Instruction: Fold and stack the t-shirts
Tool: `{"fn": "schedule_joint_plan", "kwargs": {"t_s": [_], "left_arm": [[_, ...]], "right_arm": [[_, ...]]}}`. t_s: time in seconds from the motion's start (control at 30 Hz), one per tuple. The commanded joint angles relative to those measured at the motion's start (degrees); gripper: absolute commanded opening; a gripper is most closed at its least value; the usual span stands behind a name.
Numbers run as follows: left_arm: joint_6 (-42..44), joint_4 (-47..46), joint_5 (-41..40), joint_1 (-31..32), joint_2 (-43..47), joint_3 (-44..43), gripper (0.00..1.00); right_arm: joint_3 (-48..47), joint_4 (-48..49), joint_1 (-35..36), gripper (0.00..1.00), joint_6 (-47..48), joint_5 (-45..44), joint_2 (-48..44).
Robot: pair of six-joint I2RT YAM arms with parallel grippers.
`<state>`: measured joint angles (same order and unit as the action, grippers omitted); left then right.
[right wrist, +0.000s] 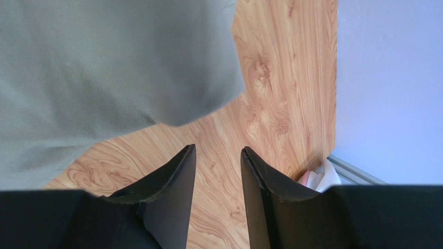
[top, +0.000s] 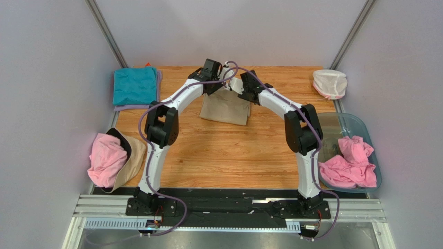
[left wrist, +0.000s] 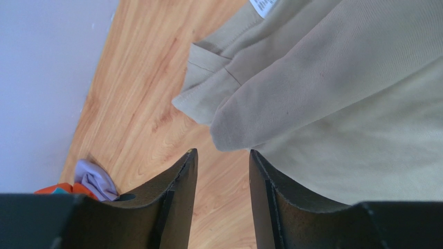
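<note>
I see the tan t-shirt (top: 226, 106) lying folded at the far middle of the wooden table (top: 223, 155), with both my arms reaching over its far edge. My left gripper (left wrist: 222, 153) has its fingers apart and holds nothing, and it sits just beside a rolled fold of the tan cloth. My right gripper (right wrist: 217, 148) is also parted and empty, over bare wood next to the shirt's edge. A teal t-shirt (top: 135, 85) rests on a lilac t-shirt (top: 136, 107) in the far left corner. Crumpled pink t-shirts (top: 351, 163) lie in the bluish tub (top: 364, 124) on the right.
</note>
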<state>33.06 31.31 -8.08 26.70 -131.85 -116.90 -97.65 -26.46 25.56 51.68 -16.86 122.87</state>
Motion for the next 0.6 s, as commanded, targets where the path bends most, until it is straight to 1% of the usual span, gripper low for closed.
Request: {"fn": "schedule_joint_plan", "kwargs": {"t_s": [0.0,0.1,0.13,0.2,0.23,0.27,0.33,0.4,0.47,0.5,0.53,0.57], "left_arm": [[-1.59,-2.65,-4.14,0.46,-2.44,-3.24,0.51],[-2.73,-4.93,-7.12,0.37,-3.23,-3.16,0.56],[-3.26,-6.42,-7.91,0.37,-3.32,-2.98,0.60],[-3.53,-7.49,-10.55,0.20,-3.76,-3.33,0.63],[-3.79,-8.10,-11.17,0.11,-4.20,-3.59,0.67],[-3.97,-8.11,-12.39,0.02,-4.46,-3.86,0.68],[-4.23,-8.11,-12.93,-0.07,-4.21,-4.13,0.70],[-4.49,-8.63,-13.28,-0.15,-3.59,-3.34,0.73],[-4.67,-8.63,-13.11,-0.33,-2.36,-2.90,0.77],[-4.76,-8.46,-12.93,-0.42,-1.92,-2.46,0.78],[-5.11,-8.11,-12.84,-0.59,-1.05,-2.37,0.82],[-5.28,-7.67,-12.49,-0.59,-0.60,-2.37,0.83]], "right_arm": [[2.09,6.24,0.01,0.42,-2.11,-2.47,-2.19],[5.09,7.47,0.01,0.42,-2.64,-2.65,-4.21],[6.66,7.82,0.01,0.43,-2.90,-2.65,-4.65],[8.25,8.35,-0.07,0.43,-3.69,-3.00,-5.88],[9.74,8.61,-0.07,0.43,-3.95,-3.00,-6.41],[10.45,9.05,0.01,0.44,-4.39,-3.26,-6.76],[11.77,9.41,0.01,0.49,-5.71,-3.62,-8.52],[13.62,10.02,0.01,0.51,-6.68,-3.44,-9.92],[15.11,9.76,-0.07,0.55,-8.43,-3.18,-11.94],[15.46,9.50,0.01,0.58,-9.13,-3.00,-12.56],[15.73,9.06,-0.25,0.62,-10.62,-2.74,-13.87],[16.34,8.79,-0.08,0.63,-11.51,-2.56,-14.49]]}}
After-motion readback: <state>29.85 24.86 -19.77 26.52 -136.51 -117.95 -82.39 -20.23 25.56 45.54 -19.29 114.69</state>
